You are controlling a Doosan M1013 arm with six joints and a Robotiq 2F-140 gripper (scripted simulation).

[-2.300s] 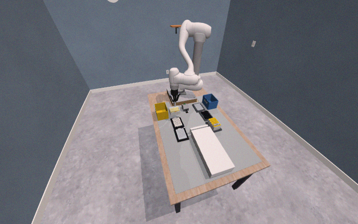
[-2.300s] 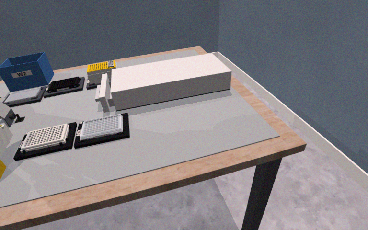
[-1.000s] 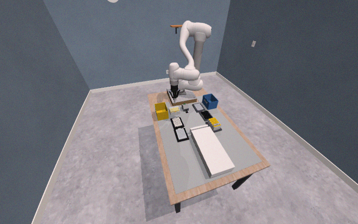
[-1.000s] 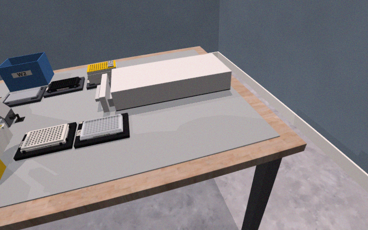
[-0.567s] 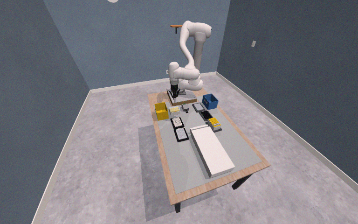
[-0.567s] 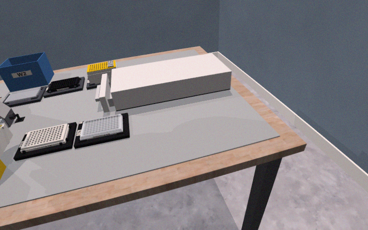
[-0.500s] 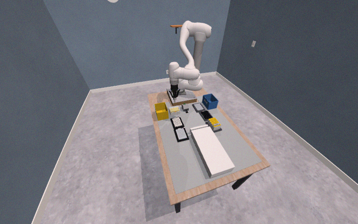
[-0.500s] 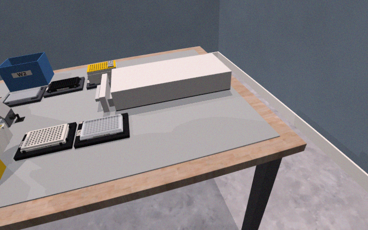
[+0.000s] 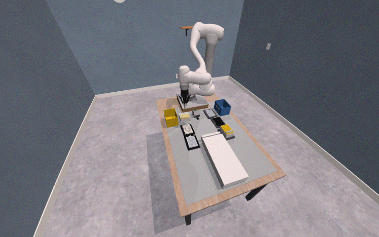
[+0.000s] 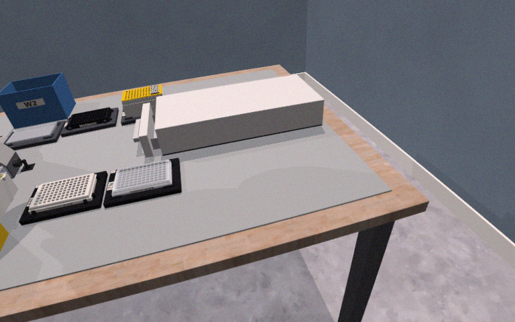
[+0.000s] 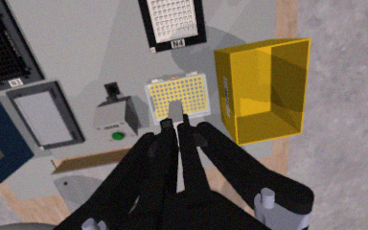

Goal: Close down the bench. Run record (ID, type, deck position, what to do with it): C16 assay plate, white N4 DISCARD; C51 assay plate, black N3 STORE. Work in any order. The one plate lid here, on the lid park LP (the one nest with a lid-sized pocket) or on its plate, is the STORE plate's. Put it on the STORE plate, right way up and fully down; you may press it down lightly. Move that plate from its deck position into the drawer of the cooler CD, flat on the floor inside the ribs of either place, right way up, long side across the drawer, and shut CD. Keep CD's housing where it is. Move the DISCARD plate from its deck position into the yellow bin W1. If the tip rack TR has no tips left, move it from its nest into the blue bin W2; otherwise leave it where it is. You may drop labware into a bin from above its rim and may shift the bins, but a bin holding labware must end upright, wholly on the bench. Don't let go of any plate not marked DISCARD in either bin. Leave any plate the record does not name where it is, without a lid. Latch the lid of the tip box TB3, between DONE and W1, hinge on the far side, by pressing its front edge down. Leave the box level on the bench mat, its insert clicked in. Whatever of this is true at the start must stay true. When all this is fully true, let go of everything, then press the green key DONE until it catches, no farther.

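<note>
Filling most of the bench mat's right half, the long white cooler CD [image 10: 236, 109] lies with its drawer front facing the labware and nearly flush with the housing. The white arm [image 9: 199, 79] folds down over the robot end of the table, its gripper [image 11: 176, 126] pointing down with the black fingers pressed together and nothing between them. Seen from the wrist, the fingertips hang above the near edge of tip box TB3 [image 11: 178, 96], whose yellow insert shows through its lid. Yellow bin W1 [image 11: 267, 91] stands just beside that box, and the blue bin W2 [image 10: 35, 99] stands across the mat. Next to W2 the clear lid [image 10: 33, 133] rests in its grey nest, beside the black plate [image 10: 89, 117] at N3. The white plate [image 10: 62, 191] sits at N4, touching nothing but its nest, with a clear plate [image 10: 142, 176] alongside. Tip rack TR [image 10: 140, 93] shows a few white tips at one end. Smallest, the green key DONE [image 11: 118, 136] sits on its grey housing beside TB3.
</note>
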